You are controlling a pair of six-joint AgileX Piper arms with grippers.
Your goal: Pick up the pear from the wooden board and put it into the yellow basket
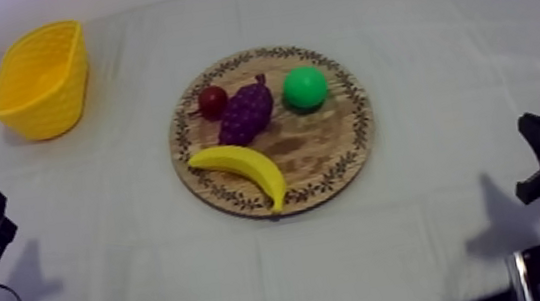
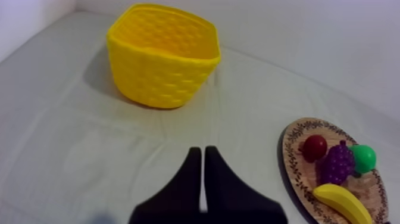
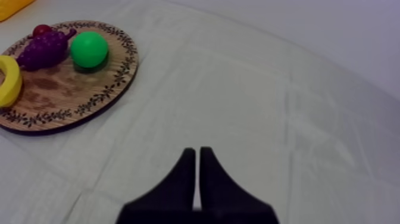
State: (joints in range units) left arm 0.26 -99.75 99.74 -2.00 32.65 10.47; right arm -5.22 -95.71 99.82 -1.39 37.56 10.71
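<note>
- While both arms sit low at their sides, counter (image 1: pixel 419 31) under grey-white cloth carries everything.
- Wooden board (image 1: pixel 320 151): centre, patterned rim.
- Yellow basket (image 1: pixel 40 82): far left corner, well apart from board.
- Left claw (image 2: pixel 199 150), right claw (image 3: pixel 194 150): each pressed together, pinching nothing.
- Banana (image 1: pixel 241 167): board's near edge.
- Grapes (image 1: pixel 247 113): behind banana.
- Pear (image 1: pixel 305 88): green, on board, right of grapes.
- Small red fruit (image 1: pixel 213 101): just left of grapes.

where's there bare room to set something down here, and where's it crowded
On the wooden board, the one bare patch lies between the pear, the banana and the rim. Its left half is crowded: small red fruit, grapes and banana sit close together. The cloth is bare between the yellow basket and the board, and wide open beyond the pear's side.
</note>
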